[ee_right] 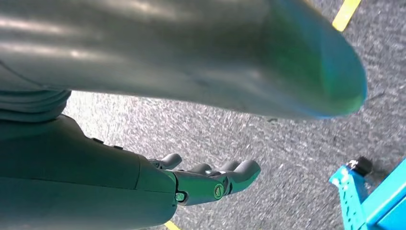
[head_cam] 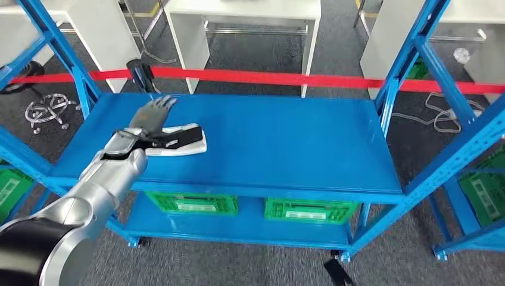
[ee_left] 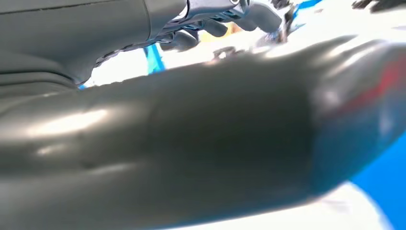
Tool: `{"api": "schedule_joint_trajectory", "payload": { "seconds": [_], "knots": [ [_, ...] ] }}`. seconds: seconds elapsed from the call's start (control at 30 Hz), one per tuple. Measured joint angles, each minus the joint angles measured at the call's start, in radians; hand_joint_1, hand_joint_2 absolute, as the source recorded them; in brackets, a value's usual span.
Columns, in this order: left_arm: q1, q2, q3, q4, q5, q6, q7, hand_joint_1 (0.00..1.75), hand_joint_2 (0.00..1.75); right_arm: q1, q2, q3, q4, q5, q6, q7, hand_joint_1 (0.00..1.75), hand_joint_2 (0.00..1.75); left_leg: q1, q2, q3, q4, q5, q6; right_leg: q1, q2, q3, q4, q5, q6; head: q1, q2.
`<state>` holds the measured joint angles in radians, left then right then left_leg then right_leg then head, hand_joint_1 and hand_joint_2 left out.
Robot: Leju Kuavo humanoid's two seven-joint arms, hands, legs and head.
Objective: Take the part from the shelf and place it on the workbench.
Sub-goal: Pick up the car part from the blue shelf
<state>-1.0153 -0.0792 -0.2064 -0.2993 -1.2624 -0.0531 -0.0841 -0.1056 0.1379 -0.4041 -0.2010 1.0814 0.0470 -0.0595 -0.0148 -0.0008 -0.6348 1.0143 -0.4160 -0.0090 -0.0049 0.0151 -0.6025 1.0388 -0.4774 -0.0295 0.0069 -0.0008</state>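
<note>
One silver arm, the robot's left, reached in from the lower left of the head view and over the top level of a blue metal shelf point(head_cam: 286, 143). The left hand point(head_cam: 149, 122) lay over a flat white part point(head_cam: 184, 140) that rested on the left side of that shelf level. Its fingers point(head_cam: 161, 104) stretched forward past the far edge of the part, while the black wrist mount reached over the part. Whether the hand truly gripped the part or only rested on it could not be told. The left wrist view was blurred by the close grey thumb.

The right hand point(ee_right: 210, 179) hung low beside the robot, above grey carpet point(ee_right: 239, 134), with its fingers open and nothing in them. A blue shelf foot with a small black wheel point(ee_right: 360, 166) stood near it.

Two green crates point(head_cam: 190, 202) sat side by side on the lower shelf level. A red barrier belt was strung behind the shelf, with white benches point(head_cam: 238, 18) beyond it.
</note>
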Motion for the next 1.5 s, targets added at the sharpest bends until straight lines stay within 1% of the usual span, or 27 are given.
{"api": "schedule_joint_trajectory", "payload": {
  "seconds": [0.07,0.1,0.2,0.23,0.33,0.4,0.43,0.53,0.57,0.63,0.77,0.87,1.0,1.17,1.37,1.5],
  "knots": [
    [-0.003,0.009,0.000,0.002,0.005,-0.045,-0.022,0.00,0.00,-0.001,-0.001,-0.003,0.000,0.002,0.001,0.000,0.00,0.00,0.002,-0.002,0.002,-0.004,0.007,-0.009,0.003,-0.001,0.004,-0.004,0.000,-0.008,0.000,0.000],
    [-0.005,0.014,0.000,0.003,0.010,-0.067,-0.036,0.00,0.00,-0.002,-0.002,-0.006,0.000,0.002,0.001,-0.001,0.00,0.00,0.002,-0.004,0.002,-0.004,0.007,-0.009,0.003,-0.002,0.005,-0.008,0.002,-0.011,0.000,0.000],
    [-0.006,0.028,0.000,0.004,0.023,-0.107,-0.065,0.00,0.00,0.000,-0.008,-0.016,0.000,-0.004,-0.002,-0.003,0.00,0.00,0.002,-0.006,0.002,-0.004,0.004,-0.002,0.003,-0.005,0.011,-0.016,0.002,-0.007,0.001,0.000],
    [-0.007,0.034,0.000,0.004,0.025,-0.113,-0.067,0.00,0.00,0.001,-0.010,-0.019,0.000,-0.005,-0.003,-0.003,0.00,0.00,0.001,-0.006,0.001,-0.003,0.003,0.001,0.002,-0.005,0.012,-0.019,0.003,-0.002,0.001,0.000],
    [-0.011,0.051,0.000,0.004,0.029,-0.125,-0.072,0.00,0.00,0.005,-0.011,-0.025,0.000,-0.004,-0.005,-0.005,0.00,0.00,-0.001,-0.005,0.002,0.002,-0.003,0.011,-0.003,-0.006,0.016,-0.024,0.003,0.017,0.000,0.000],
    [-0.014,0.061,0.000,0.004,0.030,-0.132,-0.078,0.00,0.00,0.005,-0.011,-0.030,0.000,-0.003,-0.006,-0.006,0.00,0.00,-0.003,-0.005,0.002,0.003,-0.005,0.016,-0.005,-0.005,0.018,-0.024,0.002,0.024,0.000,0.000],
    [-0.015,0.065,0.000,0.004,0.030,-0.136,-0.083,0.00,0.00,0.005,-0.011,-0.032,0.000,-0.001,-0.006,-0.007,0.00,0.00,-0.003,-0.005,0.002,0.001,-0.004,0.016,-0.004,-0.006,0.018,-0.024,0.001,0.021,0.000,0.000],
    [-0.015,0.074,0.000,0.003,0.023,-0.136,-0.118,0.00,0.00,0.004,-0.011,-0.034,0.000,0.004,-0.007,-0.009,0.00,0.00,-0.002,-0.006,0.004,-0.002,0.002,0.013,-0.001,-0.006,0.018,-0.022,0.002,0.006,0.001,0.000],
    [-0.015,0.077,0.000,0.002,0.020,-0.129,-0.135,0.00,0.00,0.004,-0.011,-0.034,0.000,0.005,-0.007,-0.010,0.00,0.00,-0.002,-0.006,0.004,-0.002,0.001,0.014,-0.001,-0.006,0.019,-0.023,0.002,0.005,0.001,0.000],
    [-0.015,0.081,0.000,0.000,0.018,-0.113,-0.167,0.00,0.00,0.004,-0.011,-0.035,0.000,0.005,-0.009,-0.013,0.00,0.00,-0.003,-0.007,0.004,-0.001,0.001,0.015,-0.001,-0.007,0.019,-0.024,0.002,0.007,0.001,0.000],
    [-0.015,0.098,-0.009,-0.006,0.014,-0.111,-0.243,0.00,1.75,0.004,-0.011,-0.040,0.000,0.006,-0.011,-0.018,0.00,0.00,-0.003,-0.007,0.004,-0.001,0.001,0.015,-0.001,-0.007,0.020,-0.024,0.003,0.012,0.001,0.000],
    [-0.017,0.123,-0.029,-0.015,0.004,-0.119,-0.297,0.00,1.75,0.010,-0.011,-0.043,0.000,0.007,-0.010,-0.017,0.00,0.00,-0.003,-0.005,0.004,-0.001,0.001,0.015,-0.001,-0.007,0.019,-0.024,0.003,0.014,0.001,0.000],
    [-0.018,0.148,-0.049,-0.023,0.003,-0.122,-0.325,0.00,1.75,0.019,-0.013,-0.046,0.000,0.007,-0.010,-0.015,0.00,0.00,-0.001,-0.005,0.005,-0.001,0.001,0.015,0.000,-0.007,0.018,-0.024,0.003,0.015,0.000,0.000],
    [-0.015,0.187,-0.093,-0.034,0.000,-0.119,-0.390,0.00,1.75,0.023,-0.016,-0.058,0.000,0.007,-0.013,-0.021,0.00,0.00,0.001,-0.005,0.005,-0.001,0.002,0.013,0.002,-0.007,0.018,-0.022,0.003,0.014,0.001,0.000],
    [0.003,0.263,-0.185,-0.041,-0.024,-0.099,-0.405,0.00,1.75,0.026,-0.017,-0.068,0.000,0.015,-0.013,-0.027,0.00,0.00,0.002,-0.002,0.005,-0.002,0.001,0.011,0.003,-0.004,0.017,-0.021,0.002,0.013,0.000,0.000],
    [0.020,0.289,-0.223,-0.040,-0.017,-0.097,-0.409,0.00,1.75,0.024,-0.018,-0.068,0.000,0.021,-0.010,-0.025,0.00,0.00,0.003,-0.005,0.005,-0.002,0.001,0.010,0.004,-0.007,0.018,-0.021,0.001,0.011,0.001,0.000]
  ]
}}
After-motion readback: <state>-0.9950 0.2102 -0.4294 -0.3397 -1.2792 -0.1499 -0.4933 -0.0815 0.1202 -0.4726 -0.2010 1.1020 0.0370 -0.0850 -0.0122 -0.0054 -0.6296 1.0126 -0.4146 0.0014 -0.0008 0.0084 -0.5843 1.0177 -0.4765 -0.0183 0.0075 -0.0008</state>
